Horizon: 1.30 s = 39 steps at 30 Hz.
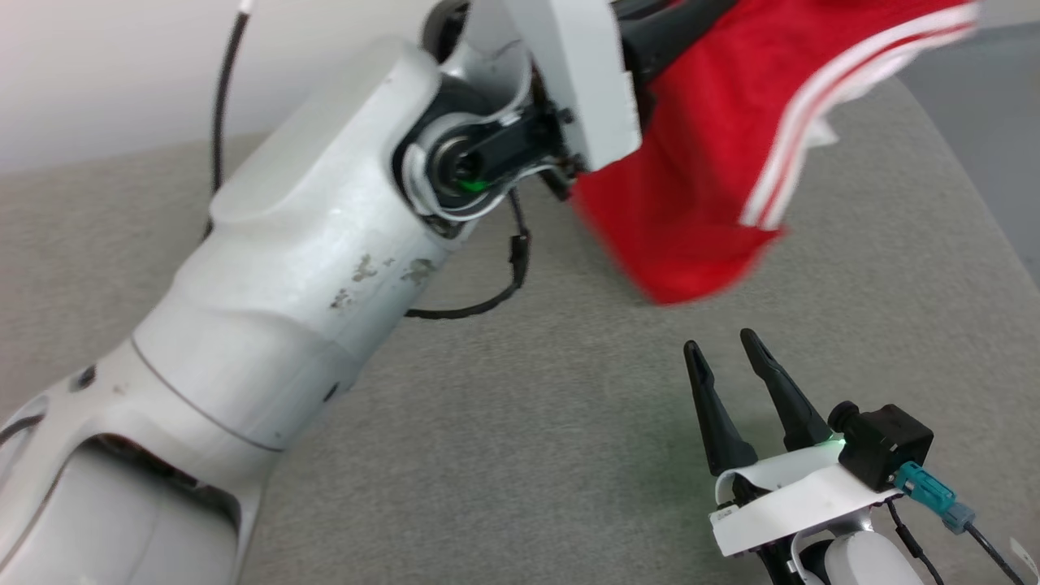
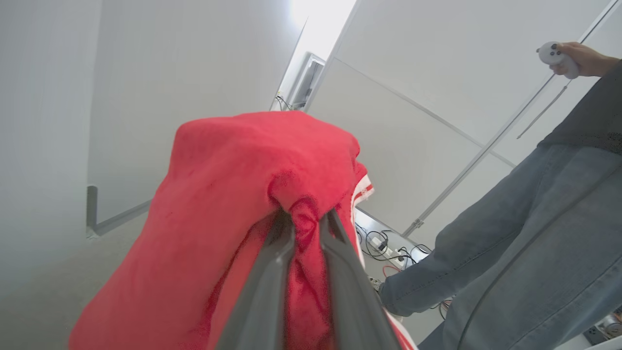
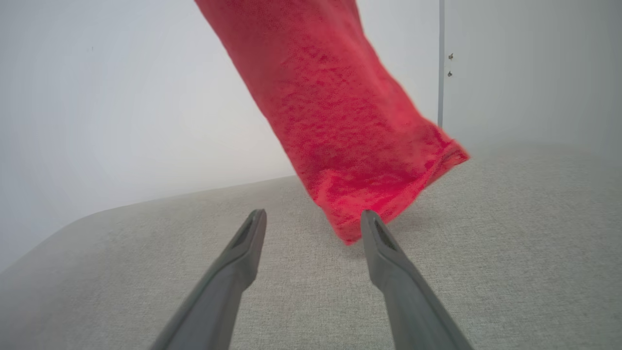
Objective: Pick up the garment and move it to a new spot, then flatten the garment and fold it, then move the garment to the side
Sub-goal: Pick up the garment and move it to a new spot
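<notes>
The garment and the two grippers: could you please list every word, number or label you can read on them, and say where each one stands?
No text can be read in these pictures.
garment: plain red cloth with white stripes; no number or print on the folds in view.
left gripper: bare dark fingers, no marking.
right gripper: bare dark fingers, no marking.

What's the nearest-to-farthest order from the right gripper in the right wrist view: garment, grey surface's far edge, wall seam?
1. garment, hanging end just ahead, right of centre.
2. grey surface's far edge, further back, left.
3. wall seam, upper right, behind everything.
</notes>
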Available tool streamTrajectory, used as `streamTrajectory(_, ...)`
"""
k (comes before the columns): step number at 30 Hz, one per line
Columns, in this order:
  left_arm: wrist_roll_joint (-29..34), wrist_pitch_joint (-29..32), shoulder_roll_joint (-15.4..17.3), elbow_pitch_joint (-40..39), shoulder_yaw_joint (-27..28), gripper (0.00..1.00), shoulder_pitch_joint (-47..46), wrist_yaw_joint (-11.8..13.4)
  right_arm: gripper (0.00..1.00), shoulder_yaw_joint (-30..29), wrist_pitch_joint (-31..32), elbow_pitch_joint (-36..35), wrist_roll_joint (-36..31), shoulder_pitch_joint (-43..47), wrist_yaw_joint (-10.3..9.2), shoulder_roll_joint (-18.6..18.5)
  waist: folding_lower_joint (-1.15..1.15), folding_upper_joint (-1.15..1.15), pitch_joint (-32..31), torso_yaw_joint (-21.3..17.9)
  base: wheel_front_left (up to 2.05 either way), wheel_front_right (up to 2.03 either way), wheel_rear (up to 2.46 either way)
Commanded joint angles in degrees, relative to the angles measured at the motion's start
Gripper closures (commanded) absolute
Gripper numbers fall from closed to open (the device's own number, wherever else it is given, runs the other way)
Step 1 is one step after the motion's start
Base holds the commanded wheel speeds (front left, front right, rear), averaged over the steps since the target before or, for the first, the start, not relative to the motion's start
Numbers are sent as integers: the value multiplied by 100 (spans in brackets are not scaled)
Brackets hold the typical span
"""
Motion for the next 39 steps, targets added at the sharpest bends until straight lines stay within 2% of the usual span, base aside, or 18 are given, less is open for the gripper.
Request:
streamTrajectory(1, -52, -63, 5, 44, 27, 100, -27, -2, 0, 15, -3, -31, 33, -1, -2, 20, 0, 0, 221, -311, 0, 0, 0)
streamTrajectory(3, -153, -93, -23, 219, -19, 100, 37, -1, 0, 32, -2, -64, 100, -26, -2, 21, 0, 0, 285, -391, 0, 0, 0)
streamTrajectory(7, -312, 50, 219, 632, -240, 100, 471, -1, 0, 25, -2, -119, 192, -82, -2, 20, 0, 0, 398, -494, 0, 0, 0)
streamTrajectory(14, 172, 154, 970, 1422, -953, 100, 934, -2, 0, 14, -3, -215, 308, -137, -2, 18, 0, 0, 628, -547, 0, 0, 0)
streamTrajectory(17, 385, 241, 1121, 1467, -1295, 100, 860, -2, 0, -32, -2, -246, 318, -119, -2, 20, 0, 0, 684, -503, 0, 0, 0)
streamTrajectory(24, 1146, 370, 1075, 1300, -2240, 100, 590, -2, 0, 40, -3, -293, 410, -242, -2, 18, 0, 0, 925, -450, 0, 0, 0)
streamTrajectory(31, 1935, 794, 1011, 1527, -2436, 100, 848, 0, 0, 105, -3, -337, 516, -382, -2, 19, 0, 0, 1221, -617, 0, 0, 0)
streamTrajectory(36, 2121, 758, 988, 1631, -2480, 100, 1072, 11, 0, 15, -3, -307, 422, -398, -2, 18, 0, 0, 1244, -580, 0, 0, 0)
streamTrajectory(37, 2043, 688, 965, 1633, -2481, 82, 1062, 11, 0, -13, -3, -295, 391, -378, -2, 18, 0, 0, 1211, -529, 0, 0, 0)
streamTrajectory(38, 1985, 592, 934, 1606, -2479, 51, 1031, 11, 0, -38, -3, -274, 337, -364, -2, 18, 0, 0, 1170, -466, 0, 0, 0)
streamTrajectory(39, 1900, 458, 908, 1585, -2470, 0, 1000, 11, 0, -64, -3, -254, 274, -351, -2, 20, 0, 0, 1116, -393, 0, 0, 0)
